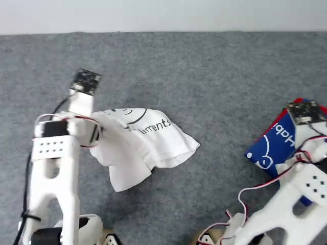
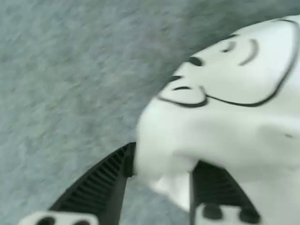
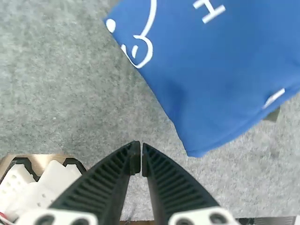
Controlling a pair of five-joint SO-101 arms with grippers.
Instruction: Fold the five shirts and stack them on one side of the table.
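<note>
The left gripper is letting go of a crumpled white shirt; the right gripper, closed on nothing, hangs just beside a folded blue shirt.

I see black lettering on white shirt, white letters on blue shirt; both partly hidden, no full word legible.

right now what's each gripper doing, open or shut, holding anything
Left gripper: partly open, letting go of the white shirt.
Right gripper: shut, empty, near the blue shirt.
</note>
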